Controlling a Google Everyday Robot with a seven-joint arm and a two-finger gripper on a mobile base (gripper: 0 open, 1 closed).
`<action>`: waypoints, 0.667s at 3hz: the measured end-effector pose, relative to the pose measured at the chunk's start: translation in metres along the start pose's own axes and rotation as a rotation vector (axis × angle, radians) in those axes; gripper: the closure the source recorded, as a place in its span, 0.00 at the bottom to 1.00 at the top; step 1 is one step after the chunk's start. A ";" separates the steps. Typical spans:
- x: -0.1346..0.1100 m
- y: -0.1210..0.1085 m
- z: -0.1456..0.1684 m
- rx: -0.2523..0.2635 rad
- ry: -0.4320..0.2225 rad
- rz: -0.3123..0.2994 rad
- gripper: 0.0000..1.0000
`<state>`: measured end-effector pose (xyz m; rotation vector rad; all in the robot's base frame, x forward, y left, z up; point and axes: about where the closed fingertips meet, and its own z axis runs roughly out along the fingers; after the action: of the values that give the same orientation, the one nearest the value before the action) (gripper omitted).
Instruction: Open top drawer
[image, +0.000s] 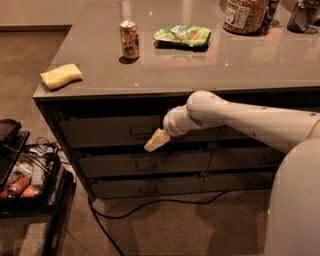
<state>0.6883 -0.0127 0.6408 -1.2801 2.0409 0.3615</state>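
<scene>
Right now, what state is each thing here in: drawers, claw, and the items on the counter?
top drawer, shut
middle drawer, shut
bottom drawer, shut
claw, low in front of the top drawer, just right of its handle; contact unclear
soda can, upright on the counter
green bag, lying flat
yellow sponge, lying flat near the counter's left edge

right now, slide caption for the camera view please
Gripper beside the handle of the top drawer, below a counter holding a can, sponge and snack bag
</scene>
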 end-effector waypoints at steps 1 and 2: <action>-0.003 0.000 -0.001 0.000 0.000 0.000 0.00; -0.003 0.000 -0.001 0.000 0.000 0.000 0.18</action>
<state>0.6887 -0.0118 0.6438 -1.2802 2.0409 0.3615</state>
